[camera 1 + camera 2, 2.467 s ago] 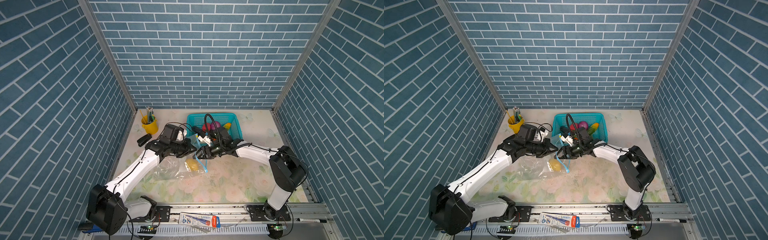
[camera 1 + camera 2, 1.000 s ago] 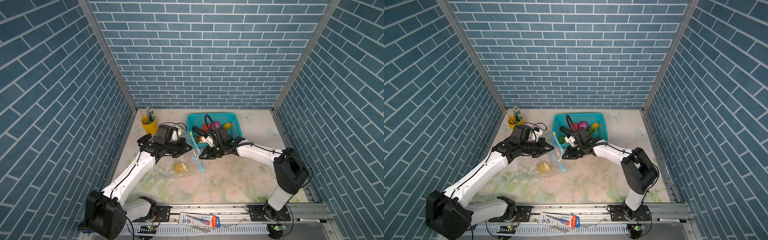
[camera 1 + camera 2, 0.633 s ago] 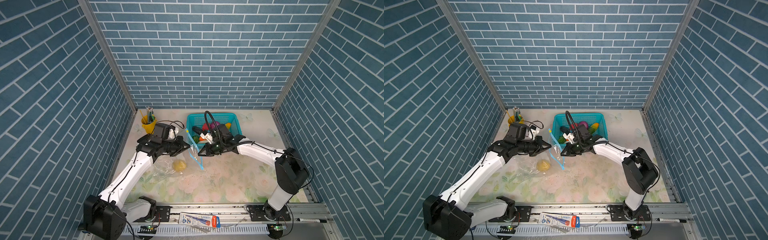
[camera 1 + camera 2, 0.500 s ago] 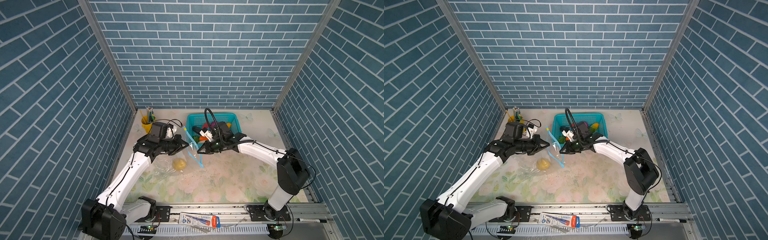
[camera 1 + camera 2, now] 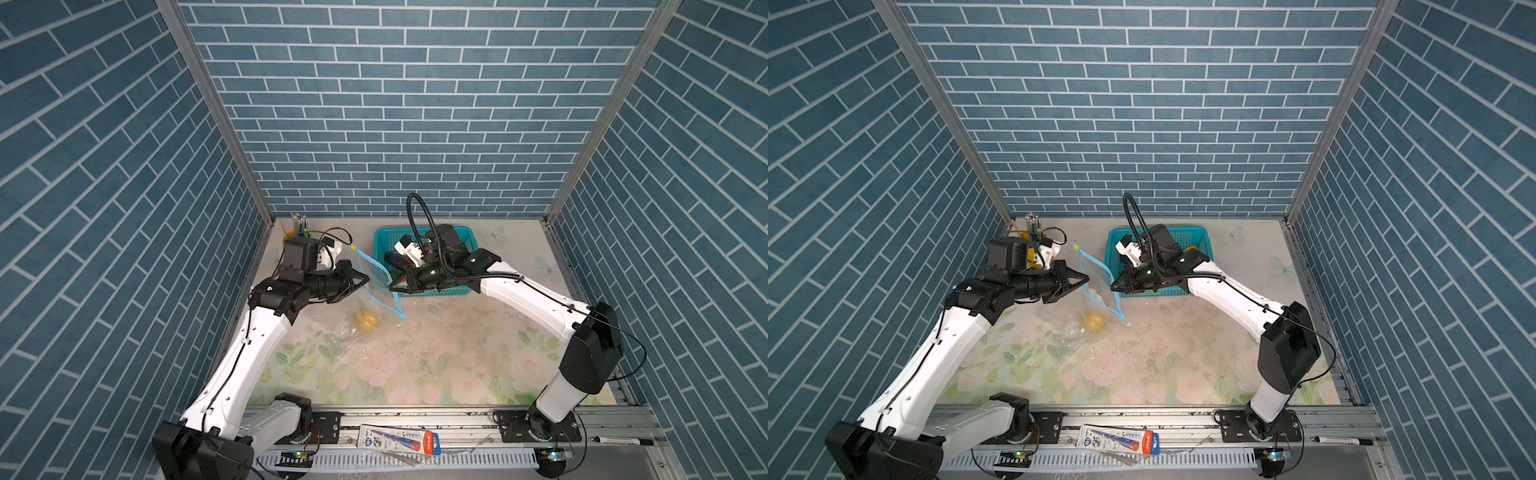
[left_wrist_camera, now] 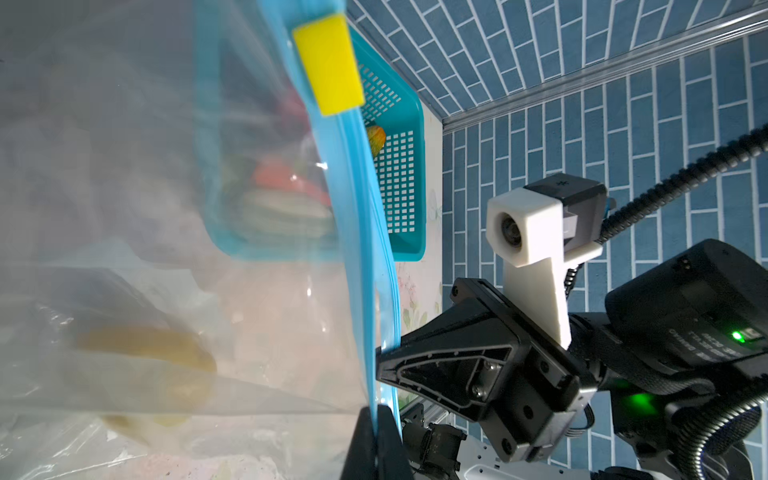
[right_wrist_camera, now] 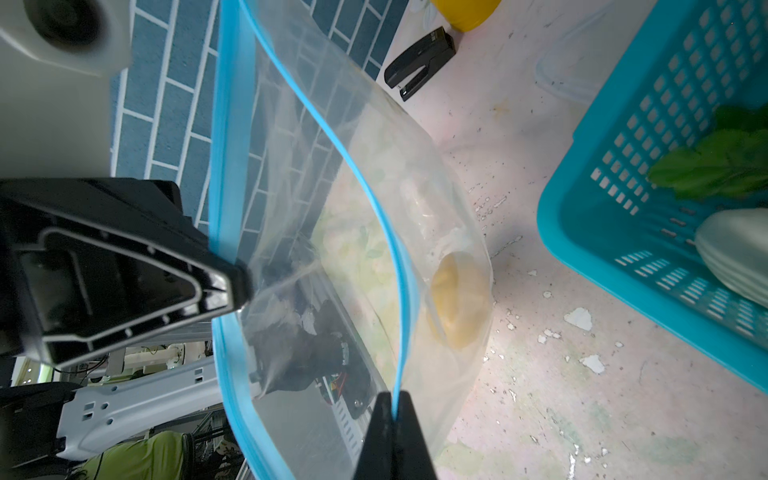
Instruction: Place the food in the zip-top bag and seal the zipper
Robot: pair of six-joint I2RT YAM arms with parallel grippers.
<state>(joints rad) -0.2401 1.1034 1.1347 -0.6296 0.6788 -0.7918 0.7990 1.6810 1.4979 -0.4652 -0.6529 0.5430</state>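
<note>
"Have both arms got hold of the zip-top bag (image 5: 347, 330)?"

"Yes. The left gripper (image 6: 376, 415) is pinched tight on one lip of the blue zipper (image 5: 395, 312). The right gripper (image 7: 392, 409) is clamped on the other lip, so the mouth gapes between them."

"Anything inside?"

"Just the yellow potato (image 5: 365, 322), sitting low in the bag. The leafy green (image 7: 723, 162) and white radish (image 7: 735, 253) lie in the teal basket (image 5: 436, 292) just beside it."

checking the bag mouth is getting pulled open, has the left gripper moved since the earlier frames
Yes. The left gripper, shut on the zipper, has moved left and up the picture, away from the near-left corner of the teal basket.
</note>
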